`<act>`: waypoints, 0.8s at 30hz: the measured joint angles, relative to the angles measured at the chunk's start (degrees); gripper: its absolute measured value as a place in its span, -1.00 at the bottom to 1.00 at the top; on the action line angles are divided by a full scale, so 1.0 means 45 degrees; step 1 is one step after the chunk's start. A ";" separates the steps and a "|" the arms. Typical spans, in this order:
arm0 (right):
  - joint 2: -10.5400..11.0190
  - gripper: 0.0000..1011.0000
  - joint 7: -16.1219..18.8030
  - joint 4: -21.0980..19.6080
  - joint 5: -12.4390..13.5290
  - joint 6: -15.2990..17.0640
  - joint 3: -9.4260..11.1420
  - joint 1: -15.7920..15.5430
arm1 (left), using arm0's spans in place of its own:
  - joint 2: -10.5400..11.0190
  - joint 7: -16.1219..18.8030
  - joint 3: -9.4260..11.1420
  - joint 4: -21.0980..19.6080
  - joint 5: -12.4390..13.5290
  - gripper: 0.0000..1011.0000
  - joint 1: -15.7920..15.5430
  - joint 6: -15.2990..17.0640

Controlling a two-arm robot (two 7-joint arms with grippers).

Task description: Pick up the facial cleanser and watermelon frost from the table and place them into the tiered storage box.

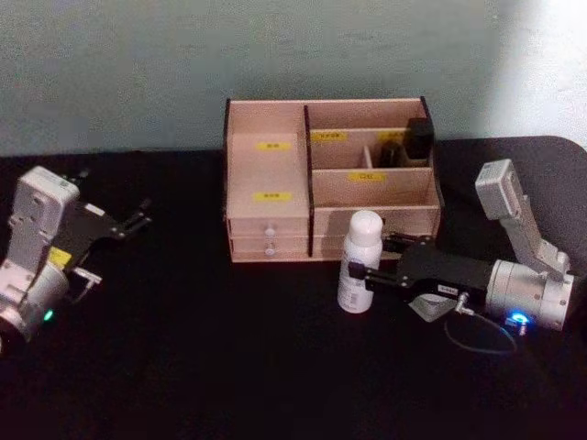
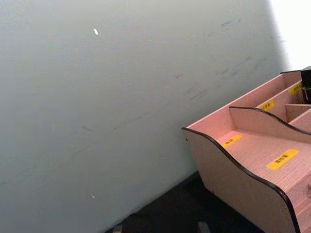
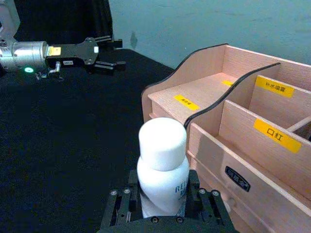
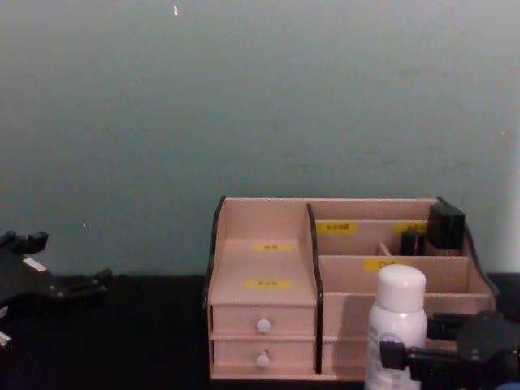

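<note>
Head view: the facial cleanser, a white capped bottle, stands on the counter just before the tiered storage box; the right gripper reaches in level, fingers closed on its body; the left gripper idles far left, fingers wide. Right wrist view: the bottle looks smooth, stiff, probably light and slippery; the mid-body hold suits it. Chest view: it stands upright.

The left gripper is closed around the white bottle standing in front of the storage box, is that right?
Not quite: it is the right gripper, not the left, that is closed around the white bottle standing in front of the tiered storage box. The head view shows it; the left gripper sits open, far to the left.
</note>
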 joint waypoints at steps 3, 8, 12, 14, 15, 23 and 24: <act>-0.0001 0.17 0.0000 -0.0003 0.0000 0.0001 0.0000 0.0000 | 0.0000 0.0000 0.0001 0.0000 0.0000 0.98 0.0000 0.0000; 0.0000 0.17 0.0000 -0.0005 0.0000 0.0001 0.0000 -0.0001 | 0.0000 0.0000 0.0001 0.0000 0.0000 0.98 -0.0001 0.0000; 0.0027 0.17 0.0035 -0.0036 -0.0004 -0.0008 -0.0009 -0.0001 | 0.0000 0.0000 0.0001 0.0000 -0.0001 0.98 0.0000 0.0000; 0.0125 0.17 0.0051 -0.0239 0.0017 -0.0004 -0.0005 -0.0050 | 0.0000 0.0000 0.0001 0.0000 -0.0001 0.98 0.0001 0.0000; 0.0125 0.17 0.0051 -0.0239 0.0017 -0.0004 -0.0005 -0.0050 | 0.0000 0.0000 0.0001 0.0000 0.0000 0.98 0.0000 0.0000; 0.0541 0.17 -0.0077 -0.1307 0.0591 0.0319 0.0387 -0.0223 | 0.0000 0.0000 0.0001 0.0000 -0.0001 0.98 0.0000 0.0000; 0.0572 0.17 -0.0142 -0.1456 0.0739 0.0374 0.0497 -0.0222 | -0.0001 0.0000 0.0001 -0.0001 0.0000 0.98 0.0000 0.0000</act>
